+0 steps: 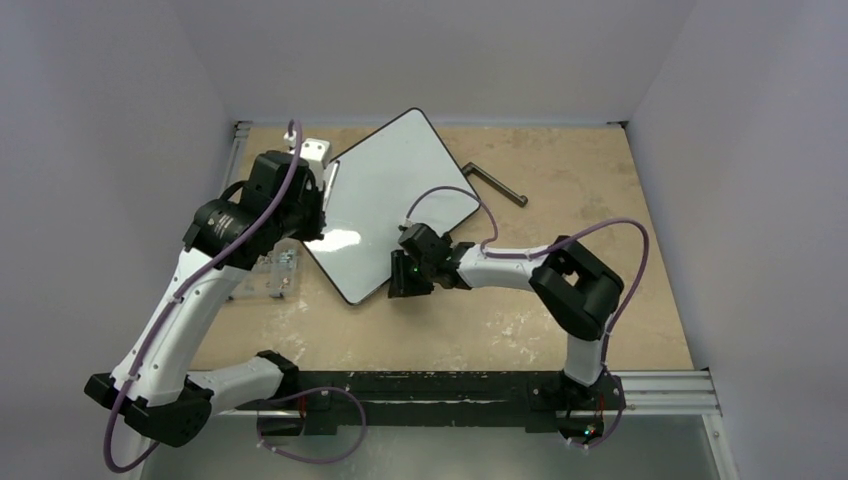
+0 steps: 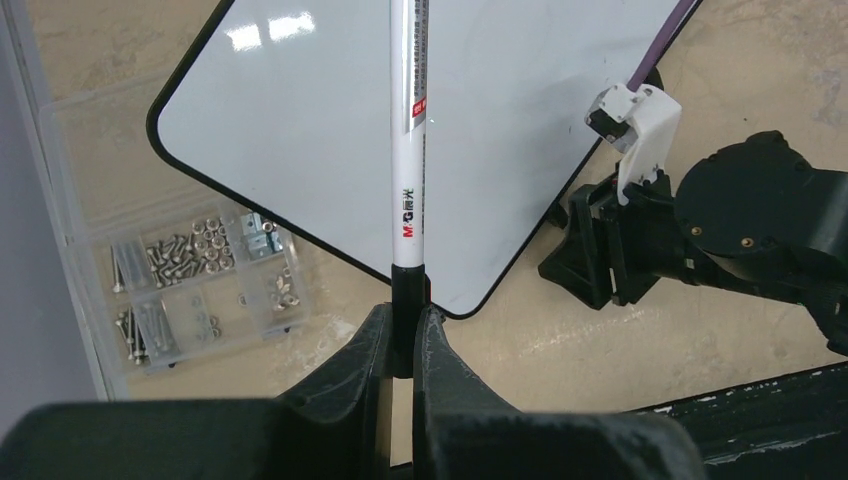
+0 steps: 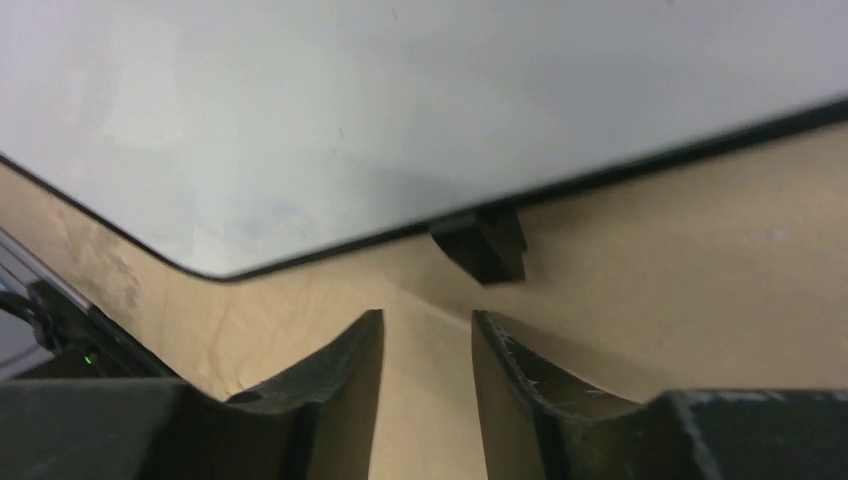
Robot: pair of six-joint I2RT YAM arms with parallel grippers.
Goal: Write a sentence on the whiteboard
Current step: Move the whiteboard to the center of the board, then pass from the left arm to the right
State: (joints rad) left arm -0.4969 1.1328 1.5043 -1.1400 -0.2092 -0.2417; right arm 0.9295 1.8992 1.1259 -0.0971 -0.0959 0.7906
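Left fingers (image 2: 377, 335) clamp a marker (image 2: 409, 180) over the whiteboard (image 2: 300, 120); right fingers (image 3: 362, 350) stand parted beside its edge.

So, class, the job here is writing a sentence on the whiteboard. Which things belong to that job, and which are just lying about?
Belong to the job:
whiteboard
marker, clamped in the left gripper

Just lying about:
box of screws
black L-shaped bar

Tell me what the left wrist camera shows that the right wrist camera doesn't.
Only the left wrist view: the left gripper shut on a marker, a clear box of screws, and the other arm. Closer in the right wrist view: the right gripper, open and empty, and a small black foot under the whiteboard. Both: the whiteboard, no writing visible, and the tan table.
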